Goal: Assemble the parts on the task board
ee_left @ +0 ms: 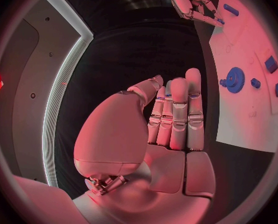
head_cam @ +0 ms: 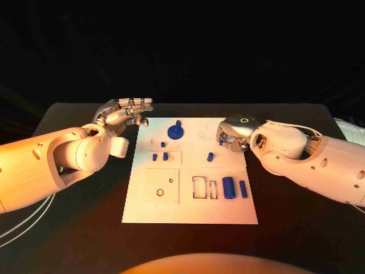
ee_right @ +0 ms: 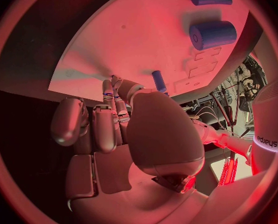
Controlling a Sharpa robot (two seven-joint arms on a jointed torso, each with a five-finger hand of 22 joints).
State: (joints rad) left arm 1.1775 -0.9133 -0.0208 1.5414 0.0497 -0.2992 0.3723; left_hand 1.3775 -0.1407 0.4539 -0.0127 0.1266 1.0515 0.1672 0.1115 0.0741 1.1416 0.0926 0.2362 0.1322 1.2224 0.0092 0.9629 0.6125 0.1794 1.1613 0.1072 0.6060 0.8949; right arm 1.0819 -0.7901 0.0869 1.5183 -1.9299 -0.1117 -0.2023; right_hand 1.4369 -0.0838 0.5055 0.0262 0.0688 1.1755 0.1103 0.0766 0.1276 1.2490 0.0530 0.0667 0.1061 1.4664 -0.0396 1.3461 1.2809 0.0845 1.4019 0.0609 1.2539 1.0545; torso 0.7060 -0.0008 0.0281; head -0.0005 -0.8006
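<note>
White task board lies between my hands, its long axis running away from me. Left hand is released with straight fingers; right hand is curled, grasping a small blue peg.

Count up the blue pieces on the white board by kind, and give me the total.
Blue gear: 1
Thick blue cylinder: 1
Slim blue rod: 1
Small blue pegs: 5, counting the one in the right hand
Total: 8 pieces plainly visible on the task board. Anything else under the right hand can't be seen.
</note>
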